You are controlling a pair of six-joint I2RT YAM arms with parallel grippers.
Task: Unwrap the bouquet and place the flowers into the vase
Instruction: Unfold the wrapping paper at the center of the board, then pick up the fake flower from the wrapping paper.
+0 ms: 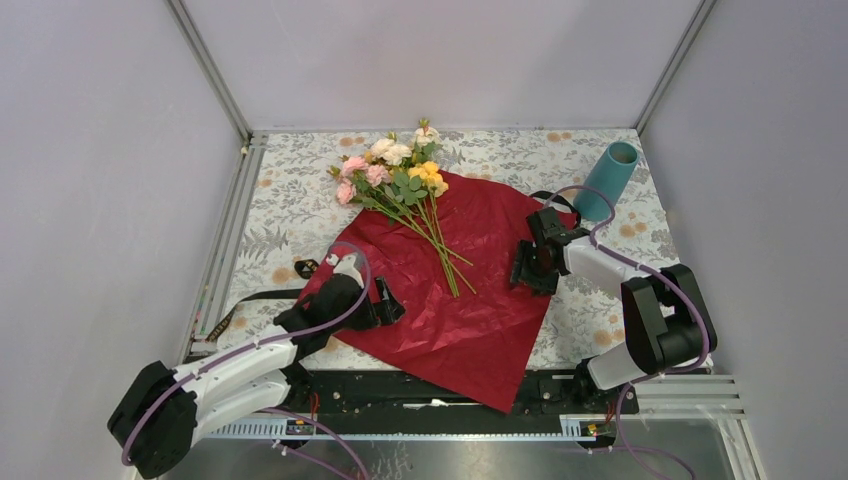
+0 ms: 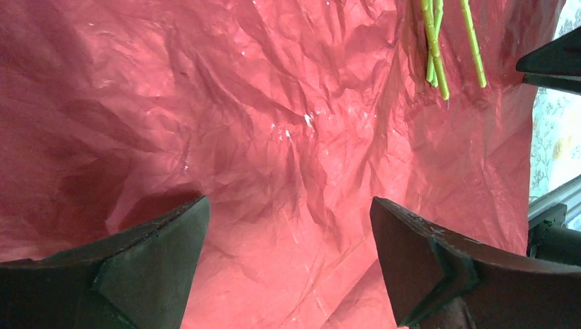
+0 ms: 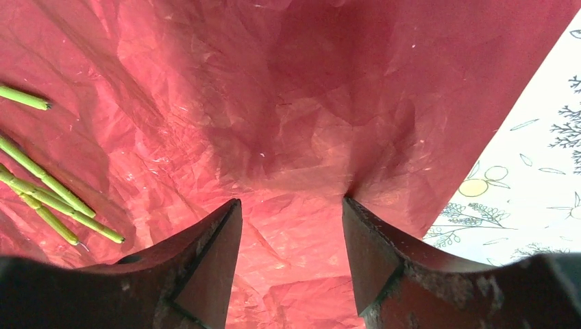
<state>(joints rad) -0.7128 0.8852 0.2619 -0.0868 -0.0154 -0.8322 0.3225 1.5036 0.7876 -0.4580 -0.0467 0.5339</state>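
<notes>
Seeing flowers (image 1: pixel 392 172) loose on red paper (image 1: pixel 480 310), mid-table; vase (image 1: pixel 607 180) far right. Light, floppy, fragile: grab bare stems (image 1: pixel 450 262). Left hand (image 2: pixel 288 226) wide open, empty; right hand (image 3: pixel 291 219) half open, empty.

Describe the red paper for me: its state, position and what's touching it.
The paper is dark red, thin and heavily crinkled. It is opened out flat into a rough diamond on the tablecloth, with its near corner hanging past the cloth's edge. The flowers lie across its far-left part, stems on it, blooms past its edge. The open left end effector sits over its left corner; the right end effector, open, meets its right edge, where the sheet puckers.
</notes>
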